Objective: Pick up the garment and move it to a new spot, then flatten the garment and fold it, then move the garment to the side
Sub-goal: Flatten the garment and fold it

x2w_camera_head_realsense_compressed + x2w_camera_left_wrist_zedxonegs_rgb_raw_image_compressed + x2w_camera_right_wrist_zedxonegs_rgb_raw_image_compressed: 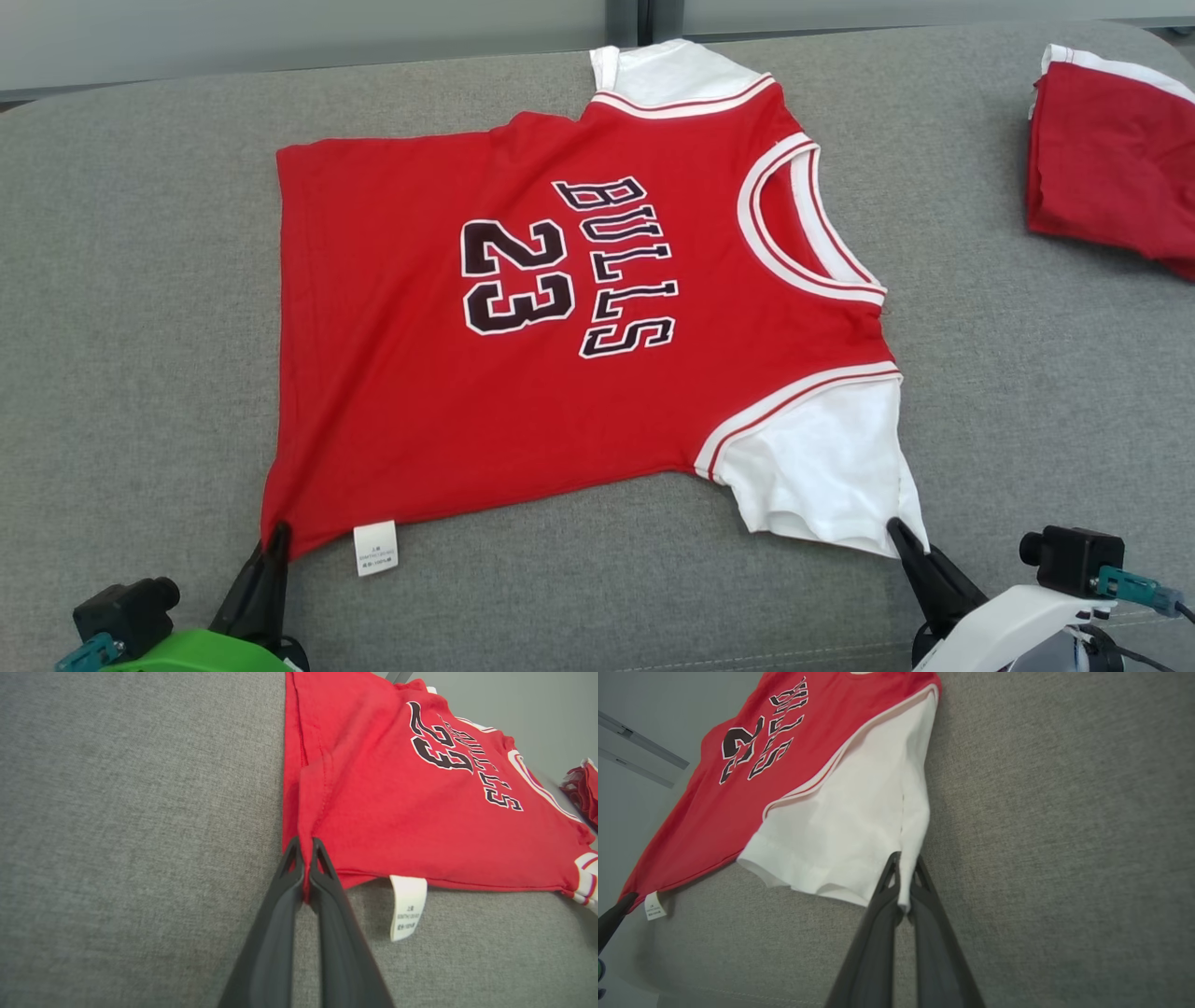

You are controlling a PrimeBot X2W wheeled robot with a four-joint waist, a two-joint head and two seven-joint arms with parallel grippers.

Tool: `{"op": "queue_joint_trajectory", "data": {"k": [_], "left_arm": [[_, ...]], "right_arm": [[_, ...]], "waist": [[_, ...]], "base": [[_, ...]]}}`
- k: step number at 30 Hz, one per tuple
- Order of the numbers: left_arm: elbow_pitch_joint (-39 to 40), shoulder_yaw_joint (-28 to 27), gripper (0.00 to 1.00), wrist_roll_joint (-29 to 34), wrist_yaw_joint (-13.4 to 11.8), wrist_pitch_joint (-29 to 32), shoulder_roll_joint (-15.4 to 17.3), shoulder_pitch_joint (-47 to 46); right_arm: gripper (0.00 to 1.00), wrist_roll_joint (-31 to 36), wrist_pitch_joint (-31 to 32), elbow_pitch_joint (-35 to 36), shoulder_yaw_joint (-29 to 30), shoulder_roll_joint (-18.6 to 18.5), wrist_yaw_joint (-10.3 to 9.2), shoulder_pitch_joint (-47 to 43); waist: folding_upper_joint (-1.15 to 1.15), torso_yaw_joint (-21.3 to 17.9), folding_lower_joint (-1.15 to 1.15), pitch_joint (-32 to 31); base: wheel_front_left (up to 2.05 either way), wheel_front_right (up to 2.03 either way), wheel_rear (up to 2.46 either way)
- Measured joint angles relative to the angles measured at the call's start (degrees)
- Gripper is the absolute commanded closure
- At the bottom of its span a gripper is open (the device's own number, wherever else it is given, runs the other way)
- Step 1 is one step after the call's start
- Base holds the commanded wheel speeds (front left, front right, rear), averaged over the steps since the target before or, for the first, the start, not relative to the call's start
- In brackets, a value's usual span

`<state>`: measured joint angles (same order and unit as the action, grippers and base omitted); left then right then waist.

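a red cotton jersey with white short sleeves (392, 392), lettered "bulls" and "23" in black, lies spread face up across a grey woven upholstered cushion (140, 280), its neckline toward the robot's right and its hem toward the robot's left. the left tool (277, 534), its two long dark fingers pressed together, is clamped on the jersey's hem corner nearest the robot; the left wrist view shows a ridge of red cloth pinched between the tips, lifted slightly off the cushion. a small white care label (375, 548) hangs from the hem just beside that grip and rests on the grey fabric. the right tool (898, 528) is likewise clamped on the jersey, gripping the outer edge of the near white sleeve (822, 467), with a fold of white cloth caught between its tips in the right wrist view. a second red-and-white garment (1111, 159), bunched, lies well apart at the cushion's far right.
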<state>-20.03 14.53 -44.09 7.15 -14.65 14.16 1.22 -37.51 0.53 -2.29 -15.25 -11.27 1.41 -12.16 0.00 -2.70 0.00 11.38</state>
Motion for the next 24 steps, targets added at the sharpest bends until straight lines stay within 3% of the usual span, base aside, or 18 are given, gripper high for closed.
{"op": "queue_joint_trajectory", "data": {"k": [1, 3, 4, 6, 7, 8, 24], "left_arm": [[-0.1, 0.0, 0.53, 0.0, 0.0, 0.0, 0.0, 0.0], [-0.3, -0.1, 0.15, 0.0, 0.0, 0.0, -0.1, 0.0], [-0.4, -0.2, 0.03, 0.0, 0.0, 0.0, -0.1, 0.0], [-0.6, -0.7, 0.00, 0.0, 0.0, 0.0, -0.1, -0.1], [-0.7, -0.9, 0.00, 0.0, 0.0, 0.0, -0.1, -0.1], [-0.9, -1.2, 0.00, 0.0, 0.0, 0.0, -0.1, -0.1], [0.3, -6.7, 0.00, 0.3, 0.0, 0.0, -0.6, 0.0]], "right_arm": [[0.86, 0.3, 0.0, -0.1, 0.0, 0.0, 0.00, 0.0], [0.68, 0.4, 0.0, -0.4, -0.1, 0.0, 0.00, 0.1], [0.60, 0.4, 0.0, -0.6, -0.2, 0.0, -0.01, 0.1], [0.39, 0.8, 0.0, -0.8, -0.2, 0.0, -0.01, 0.3], [0.13, 0.8, -0.1, -0.9, -0.2, 0.0, -0.02, 0.4], [0.00, 0.8, -0.1, -1.0, -0.2, 0.0, -0.03, 0.5], [0.00, 6.6, -3.7, -1.1, 0.1, -2.4, -1.62, 1.2]], "waist": [[0.00, 0.0, 0.00, 0.0], [0.00, 0.0, 0.00, -0.1], [0.00, 0.0, 0.00, -0.1], [0.00, 0.0, 0.00, -0.1], [0.00, 0.0, 0.00, -0.1], [0.00, 0.0, 0.00, -0.1], [0.00, -0.7, 0.00, -2.1]], "base": [[0.00, 0.00, 0.00], [0.00, 0.00, 0.00], [0.00, 0.00, 0.00], [0.00, 0.00, 0.00], [0.00, 0.00, 0.00], [0.00, 0.00, 0.00], [0.00, 0.00, 0.00]]}}
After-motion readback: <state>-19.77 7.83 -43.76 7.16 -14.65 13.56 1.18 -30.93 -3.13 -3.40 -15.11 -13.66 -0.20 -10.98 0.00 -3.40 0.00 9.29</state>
